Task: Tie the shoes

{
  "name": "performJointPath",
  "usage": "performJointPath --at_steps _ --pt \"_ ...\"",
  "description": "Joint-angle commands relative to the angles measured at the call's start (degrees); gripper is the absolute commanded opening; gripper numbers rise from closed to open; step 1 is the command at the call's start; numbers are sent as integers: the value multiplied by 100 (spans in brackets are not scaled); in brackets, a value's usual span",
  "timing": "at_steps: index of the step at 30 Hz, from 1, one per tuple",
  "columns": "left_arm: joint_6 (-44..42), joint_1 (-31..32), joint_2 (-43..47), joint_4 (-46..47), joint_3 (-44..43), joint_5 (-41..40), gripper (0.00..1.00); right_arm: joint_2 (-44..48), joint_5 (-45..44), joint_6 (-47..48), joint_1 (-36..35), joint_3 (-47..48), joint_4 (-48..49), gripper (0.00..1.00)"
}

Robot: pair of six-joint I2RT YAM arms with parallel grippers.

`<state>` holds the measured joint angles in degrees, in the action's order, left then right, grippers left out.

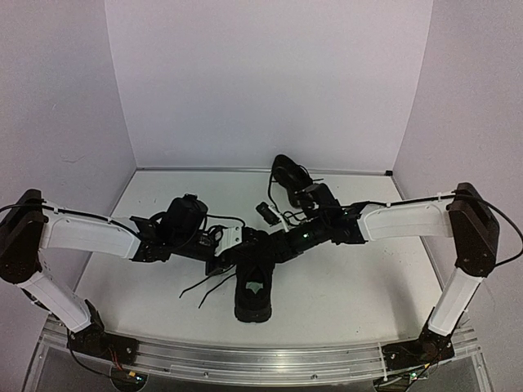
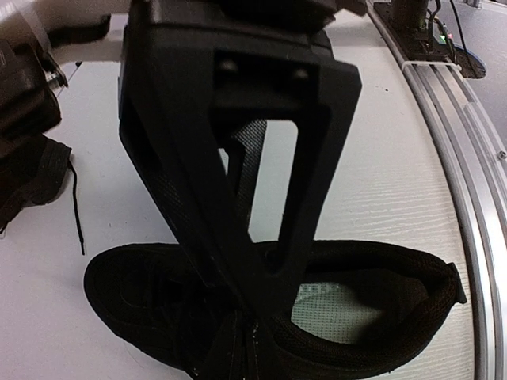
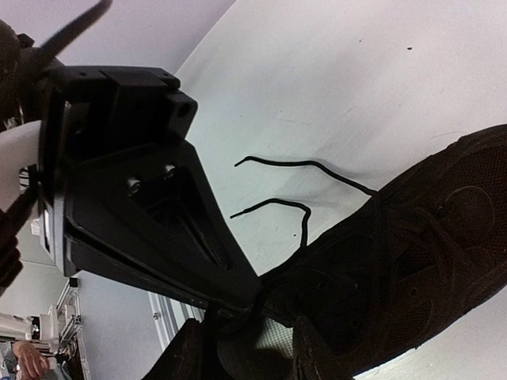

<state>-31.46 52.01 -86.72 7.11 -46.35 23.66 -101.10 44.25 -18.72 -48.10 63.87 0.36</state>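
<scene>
One black shoe [image 1: 253, 302] lies mid-table with its heel toward the arms' bases. The other shoe [image 1: 286, 173] sits at the back. My left gripper [image 1: 222, 263] is shut, its tips [image 2: 249, 321] pressed into the near shoe [image 2: 380, 317] at the tongue and lacing; whether a lace is pinched is hidden. My right gripper [image 1: 260, 245] reaches in from the right, its tips [image 3: 242, 305] at the shoe's [image 3: 412, 245] opening, and the gap between the jaws does not show. Two thin lace ends [image 3: 273, 204] trail loose on the table left of the shoe [image 1: 200, 287].
A metal rail [image 1: 261, 359] runs along the near table edge, close behind the shoe's heel [image 2: 467, 158]. White walls close the back and both sides. The right arm's body [image 2: 24, 87] crowds the space just beyond the shoe's toe.
</scene>
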Motion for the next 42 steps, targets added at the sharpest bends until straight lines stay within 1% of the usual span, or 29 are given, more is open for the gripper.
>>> performJointPath --at_steps 1,7,10,12,17,19,21,24,25,27,28,32,34,37,39,42 --pt "-24 -51 -27 189 -309 118 2 -124 119 139 -56 258 150 34" --pt "-44 -58 -32 157 -342 166 2 -192 165 148 -72 366 153 26" --pt "-45 -60 -54 149 -353 200 2 -200 169 148 -73 390 150 25" --pt "-52 -60 -63 138 -361 215 3 -192 167 153 -69 398 151 23" --pt "-57 -64 -53 72 -368 157 4 -186 174 158 -76 407 119 4" --pt "-24 -95 17 -128 -403 37 10 -183 125 162 -71 407 78 0" --pt "48 -206 199 -557 -509 -160 21 -164 63 173 -69 399 26 0" --pt "331 -641 643 -1207 -494 -267 37 -73 -50 158 -73 353 -20 0" --pt "393 -761 862 -1387 -473 -412 43 -44 -81 152 -71 343 -29 0" --pt "427 -856 1178 -1759 -470 -821 50 -5 -120 150 -77 336 -36 0" --pt "454 -870 1311 -1944 -461 -1022 53 0 -141 148 -72 335 -36 0" --pt "656 -896 1425 -2785 -497 -1628 57 2 -256 128 -70 351 -36 0" --pt "683 -895 1122 -3360 -659 -1643 58 2 -312 104 -68 362 -36 0" --pt "669 -895 567 -4188 -968 -1566 56 2 -354 69 -53 380 -185 0" --pt "624 -897 336 -4463 -1042 -1595 54 2 -345 48 -40 376 -188 0" --pt "496 -895 190 -4497 -990 -1652 53 2 -344 14 -24 363 -187 0"
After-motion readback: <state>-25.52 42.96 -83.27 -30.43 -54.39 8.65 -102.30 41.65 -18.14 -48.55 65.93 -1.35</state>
